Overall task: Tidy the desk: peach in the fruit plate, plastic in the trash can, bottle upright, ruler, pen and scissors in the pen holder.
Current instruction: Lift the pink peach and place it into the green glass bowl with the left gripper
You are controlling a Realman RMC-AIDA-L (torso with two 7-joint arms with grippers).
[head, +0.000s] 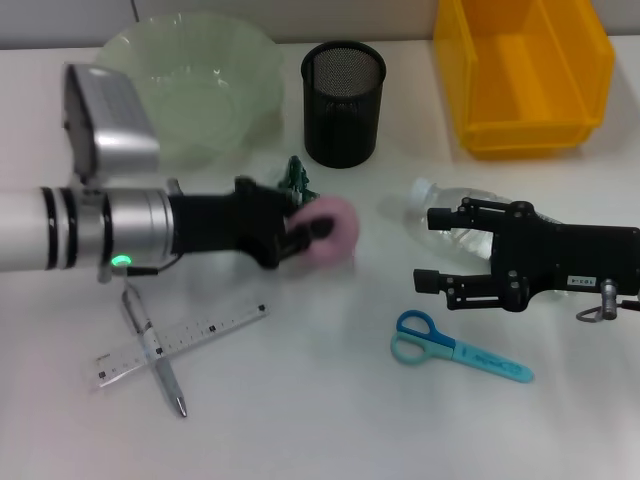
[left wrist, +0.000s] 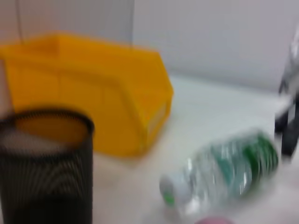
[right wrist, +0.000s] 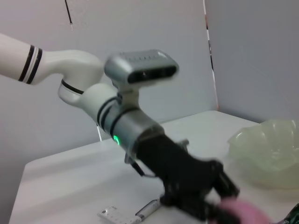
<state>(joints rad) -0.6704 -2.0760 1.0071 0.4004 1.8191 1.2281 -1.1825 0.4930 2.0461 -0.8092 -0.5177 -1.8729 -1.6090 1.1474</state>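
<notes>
My left gripper (head: 305,232) is shut on the pink peach (head: 332,228), just above the table's middle; the right wrist view shows it too (right wrist: 244,209). The pale green fruit plate (head: 250,60) stands at the back left. A scrap of green plastic (head: 297,178) lies just behind the peach. The black mesh pen holder (head: 343,100) stands at the back centre. The clear bottle (head: 435,205) lies on its side, partly under my open right gripper (head: 432,248). Blue scissors (head: 455,350) lie in front of it. The clear ruler (head: 180,343) and the pen (head: 155,350) lie crossed at the front left.
A yellow bin (head: 525,70) stands at the back right, next to the pen holder (left wrist: 46,163) and behind the lying bottle (left wrist: 224,168) in the left wrist view. The fruit plate's rim (right wrist: 261,140) shows beyond the left arm in the right wrist view.
</notes>
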